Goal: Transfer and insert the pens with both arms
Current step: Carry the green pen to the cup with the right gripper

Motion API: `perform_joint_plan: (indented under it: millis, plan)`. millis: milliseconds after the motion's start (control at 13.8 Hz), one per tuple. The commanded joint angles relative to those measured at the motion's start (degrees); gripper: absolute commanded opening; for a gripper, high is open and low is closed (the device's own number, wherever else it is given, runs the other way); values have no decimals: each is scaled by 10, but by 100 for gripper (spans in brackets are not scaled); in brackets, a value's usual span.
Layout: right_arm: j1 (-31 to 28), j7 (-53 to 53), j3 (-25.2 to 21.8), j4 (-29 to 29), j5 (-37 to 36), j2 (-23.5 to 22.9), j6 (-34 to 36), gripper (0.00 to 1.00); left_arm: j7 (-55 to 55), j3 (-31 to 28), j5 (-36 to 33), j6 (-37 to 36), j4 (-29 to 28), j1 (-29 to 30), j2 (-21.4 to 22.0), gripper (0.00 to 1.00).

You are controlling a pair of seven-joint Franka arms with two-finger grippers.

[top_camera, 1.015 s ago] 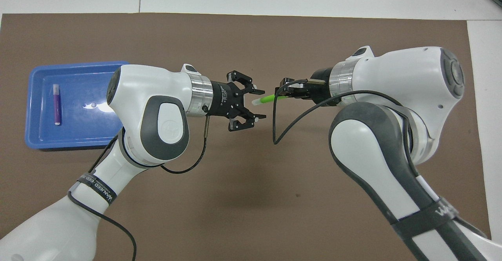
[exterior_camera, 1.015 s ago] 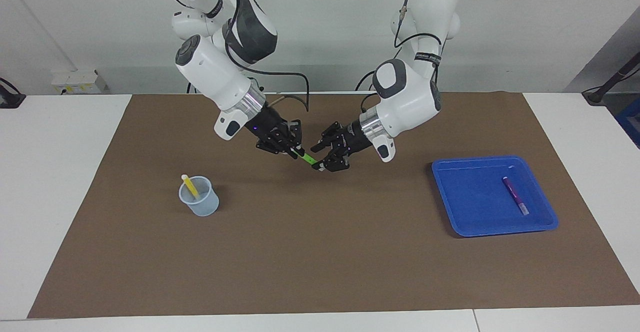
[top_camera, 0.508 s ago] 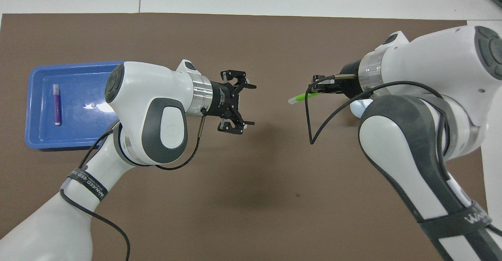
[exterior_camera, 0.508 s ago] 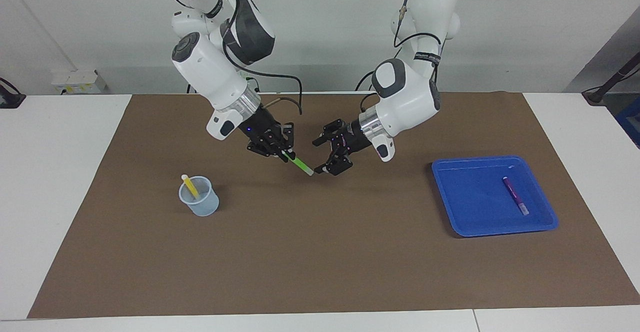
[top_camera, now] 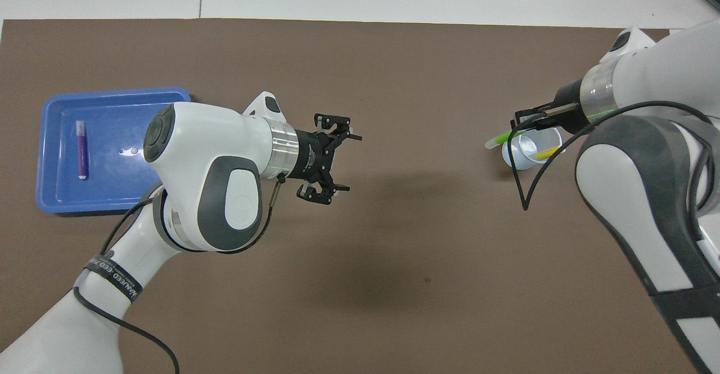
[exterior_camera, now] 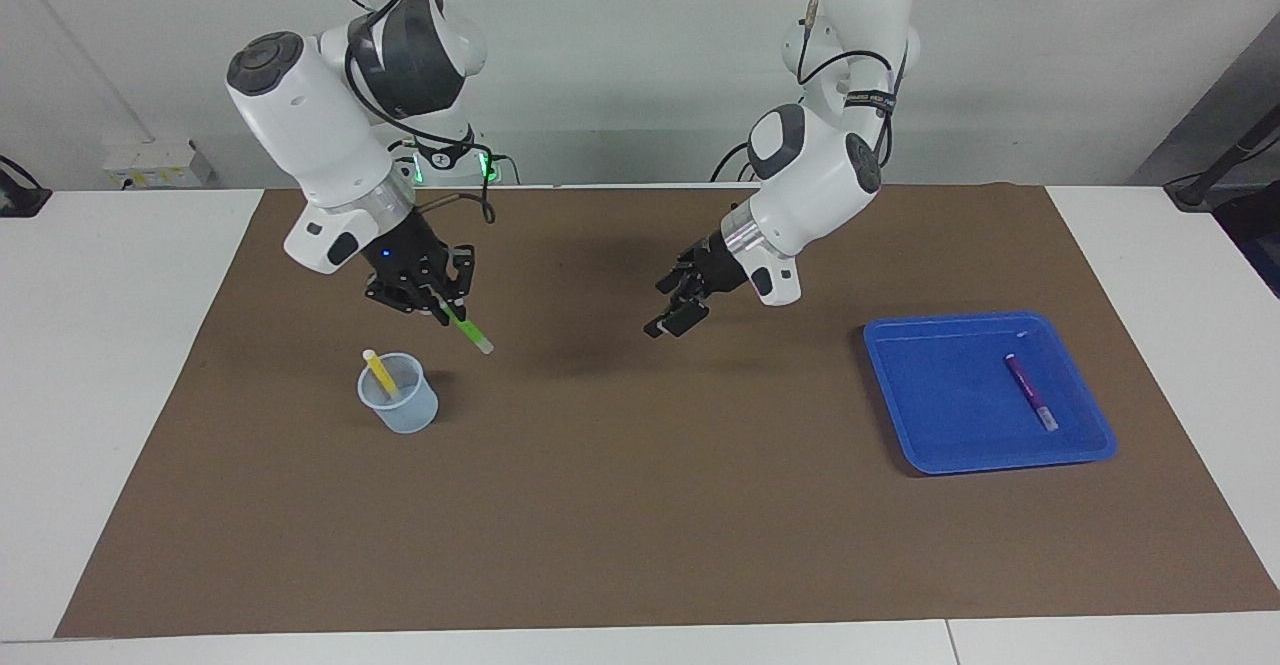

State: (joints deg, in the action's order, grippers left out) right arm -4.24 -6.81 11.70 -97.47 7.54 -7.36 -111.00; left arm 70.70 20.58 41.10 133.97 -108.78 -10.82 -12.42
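My right gripper [exterior_camera: 443, 309] [top_camera: 522, 126] is shut on the bright green pen [exterior_camera: 468, 330] [top_camera: 500, 138], which slants down with its pale end lowest, in the air just beside the cup's rim. The pale blue cup [exterior_camera: 400, 409] [top_camera: 527, 154] stands at the right arm's end of the mat with the yellow pen [exterior_camera: 380, 373] [top_camera: 545, 153] leaning inside it. My left gripper [exterior_camera: 668, 307] [top_camera: 345, 162] hangs open and empty over the middle of the mat. The purple pen [exterior_camera: 1030, 392] [top_camera: 81, 150] lies in the blue tray [exterior_camera: 940, 385] [top_camera: 124, 126].
A brown mat [exterior_camera: 640, 505] covers most of the white table. The blue tray sits at the left arm's end of it. A black cable [top_camera: 520, 188] loops down from the right wrist close to the cup.
The left gripper opened and let go of the green pen, then drew back a little. The right gripper carried the pen away from the middle to just beside the cup.
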Motion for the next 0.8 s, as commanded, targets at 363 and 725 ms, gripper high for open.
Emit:
perform_joint_plan:
  millis: [363,725]
  plan:
    - [-55,-87,7,-40,-80,-7,-37,0,-203,-5,-179,-140,-4,87,25,100]
    - [-58,-84,6,-80,-88,-16,-94,0,-344,-5,-288,-160,1,136,27,100]
